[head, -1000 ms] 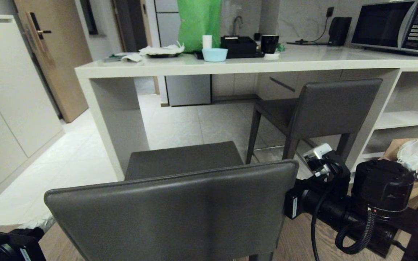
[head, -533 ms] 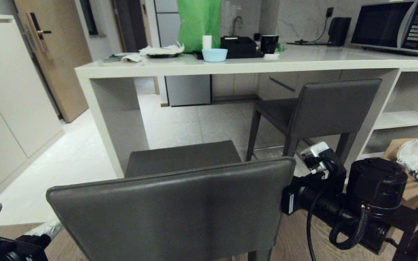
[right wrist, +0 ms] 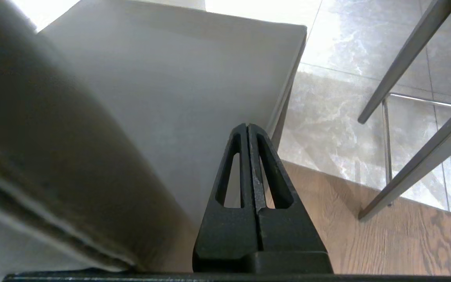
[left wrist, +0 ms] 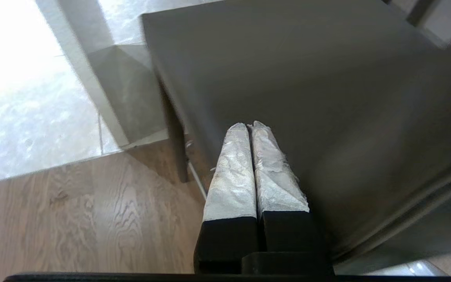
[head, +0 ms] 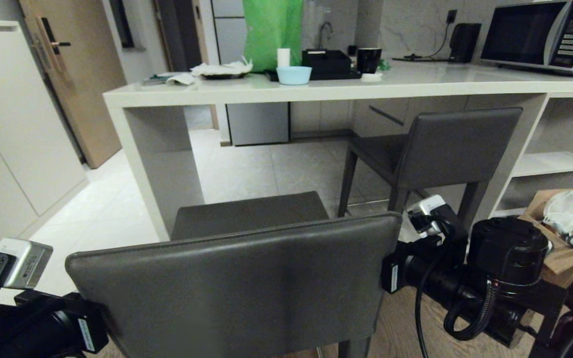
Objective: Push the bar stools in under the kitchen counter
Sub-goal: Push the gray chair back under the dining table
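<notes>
We see 2 matching tall stools in dark grey leather before the long off-white stone-look kitchen counter (head: 416,85). The near dark grey stool (head: 246,278) stands with its low rectangular backrest toward us; the front of its square seat reaches about as far as the counter's left side panel (head: 162,164), and the rest of it stands out on the wooden floor (left wrist: 73,211). The far dark grey stool (head: 440,149) stands to the right, tucked into the knee space with its backrest just under the worktop edge, beside the white open shelves (head: 550,164).

Our left gripper (left wrist: 251,127) sits at the near stool's left side, its 2 white-wrapped fingers (left wrist: 233,172) pressed together and empty, tips over the seat's left edge just ahead of the backrest. Our right gripper (right wrist: 248,127) sits at the stool's right side, its 2 black fingers (right wrist: 272,172) likewise pressed together with nothing between them, tips at the seat's right edge. Whether either gripper touches the leather we cannot tell.

On the worktop we see a pale blue bowl (head: 294,74), a black mug (head: 369,59), a green bag (head: 272,32) and a silver microwave oven (head: 545,35). A brown cardboard box (head: 560,248) stands at the right.
</notes>
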